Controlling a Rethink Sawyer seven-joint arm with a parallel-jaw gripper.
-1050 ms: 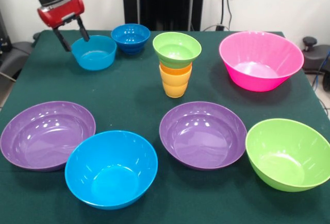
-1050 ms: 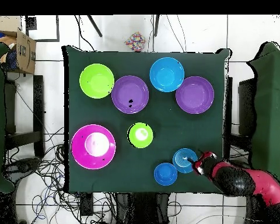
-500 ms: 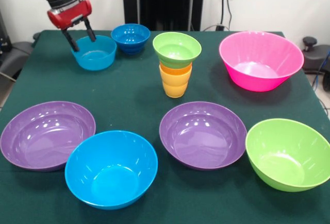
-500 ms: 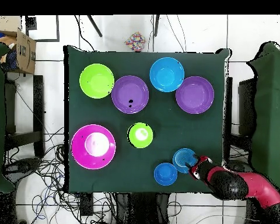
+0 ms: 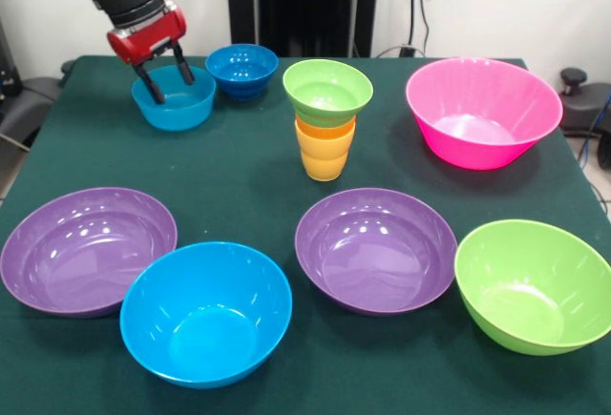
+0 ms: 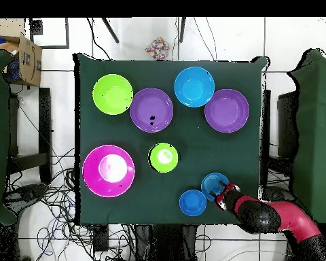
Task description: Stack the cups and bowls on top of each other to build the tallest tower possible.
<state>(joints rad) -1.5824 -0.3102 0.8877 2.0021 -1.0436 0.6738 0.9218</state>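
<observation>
My gripper [image 5: 172,89] [image 6: 221,196] is open and hangs over the small light blue bowl [image 5: 175,107] [image 6: 212,182] at the table's back left in the front view, fingertips down at the bowl's mouth and holding nothing. Beside it sits the small dark blue bowl [image 5: 242,68] [image 6: 192,202]. The tower stands mid-table: a small green bowl [image 5: 327,90] [image 6: 164,157] rests on the nested orange and yellow cups [image 5: 325,149]. In the overhead view that bowl hides the cups.
Large bowls ring the tower: pink [image 5: 483,112] [image 6: 109,170], green [image 5: 535,286] [image 6: 113,94], two purple [image 5: 86,249] [image 5: 375,248] [image 6: 151,109] [image 6: 227,110] and blue [image 5: 205,312] [image 6: 194,86]. A cardboard box [image 6: 20,60] sits off the table.
The gripper has swung from beside the light blue bowl's outer edge to over the bowl and has come lower. It stays open. No bowl or cup has moved.
</observation>
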